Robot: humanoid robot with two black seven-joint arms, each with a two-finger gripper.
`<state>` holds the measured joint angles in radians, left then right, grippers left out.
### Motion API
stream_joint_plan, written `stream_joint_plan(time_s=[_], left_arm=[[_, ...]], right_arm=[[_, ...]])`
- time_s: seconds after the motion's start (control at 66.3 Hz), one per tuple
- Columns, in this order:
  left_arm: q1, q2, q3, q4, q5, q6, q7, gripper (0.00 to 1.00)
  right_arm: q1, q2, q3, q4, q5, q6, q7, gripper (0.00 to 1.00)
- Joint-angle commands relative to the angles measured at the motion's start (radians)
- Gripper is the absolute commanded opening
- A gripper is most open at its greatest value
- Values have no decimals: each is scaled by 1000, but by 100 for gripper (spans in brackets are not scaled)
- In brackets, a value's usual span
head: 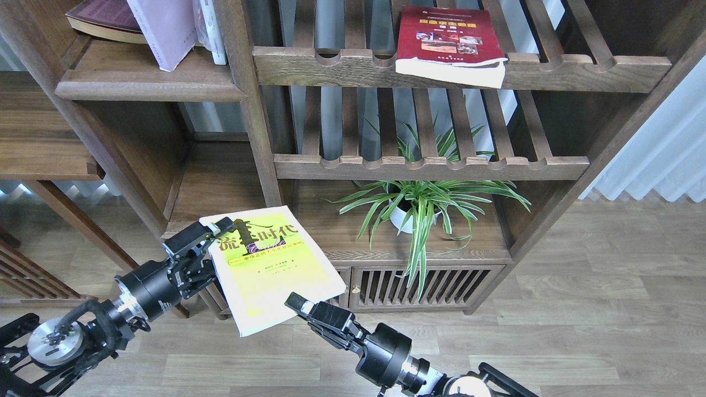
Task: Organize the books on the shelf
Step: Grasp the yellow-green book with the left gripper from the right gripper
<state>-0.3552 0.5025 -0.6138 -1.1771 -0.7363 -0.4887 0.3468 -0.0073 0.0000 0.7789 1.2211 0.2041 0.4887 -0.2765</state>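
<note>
The yellow-green book (270, 270) with a black Chinese title hangs tilted in front of the low cabinet. My right gripper (298, 303) is shut on its near edge. My left gripper (212, 238) is at the book's top-left corner; one finger (222, 225) lies over the cover and the other is hidden beneath. The white book with a lavender band (165, 30) leans upright on the solid shelf (149, 85) at upper left. The dark red book (449, 41) lies flat on the top slatted rack, overhanging its front rail.
A large maroon book (105, 16) and a plastic-wrapped white book (212, 30) share the solid shelf. A spider plant in a white pot (422, 207) stands on the low cabinet (430, 284) under the lower slatted rack (430, 165). Wooden floor lies in front.
</note>
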Motion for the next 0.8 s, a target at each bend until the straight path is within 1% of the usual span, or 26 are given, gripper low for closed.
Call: stream_joint_plan(time_s=[0.0,0.151,0.196,0.302,0.347,0.423,0.438,0.453,0.468,0.498,0.543,0.573,0.588,0.634,0.694,0.785], left_arm=[[2,-6,8,-9,0,0,0,86],[4,-13,8,-12,0,0,5,77],[10,-30,8,-13,-3,0,12,70],[10,-44,14,-13,-3,0,18,63],[12,-45,16,-12,-3,0,28,59],[15,-47,17,-12,-5,0,40,49],[15,-48,17,-12,-8,0,44,45],[15,-48,17,-12,-9,0,44,43],[16,-48,17,-12,-12,0,47,39],[16,-50,17,-12,-17,0,52,35],[18,-53,17,-10,-31,0,60,26],[18,-56,17,-9,-35,0,63,22],[18,-58,17,-9,-41,0,67,17],[16,-62,17,-9,-51,0,70,11],[16,-64,17,-7,-60,0,81,7],[18,-64,17,-6,-60,0,87,6]], right_arm=[[0,0,0,-2,1,0,-4,8],[0,0,-1,-3,1,0,-4,8],[0,0,-1,-2,1,0,-4,8],[0,0,-1,-2,1,0,-4,8],[0,0,-1,-2,1,0,-4,8],[-2,0,-3,-2,1,0,-4,8],[-2,0,-3,-2,1,0,-4,8],[-2,0,-3,-2,1,0,-4,8],[-2,0,-3,-2,1,0,-4,8],[0,0,-1,-2,1,0,-4,8],[-2,0,-3,-2,1,0,-4,8],[-2,0,-1,-2,1,0,-4,8],[-2,0,-1,-2,1,0,-4,8],[-2,0,-3,-2,1,0,-4,8],[-2,0,-3,-2,1,0,-4,8],[-2,0,-1,-2,1,0,-4,8]])
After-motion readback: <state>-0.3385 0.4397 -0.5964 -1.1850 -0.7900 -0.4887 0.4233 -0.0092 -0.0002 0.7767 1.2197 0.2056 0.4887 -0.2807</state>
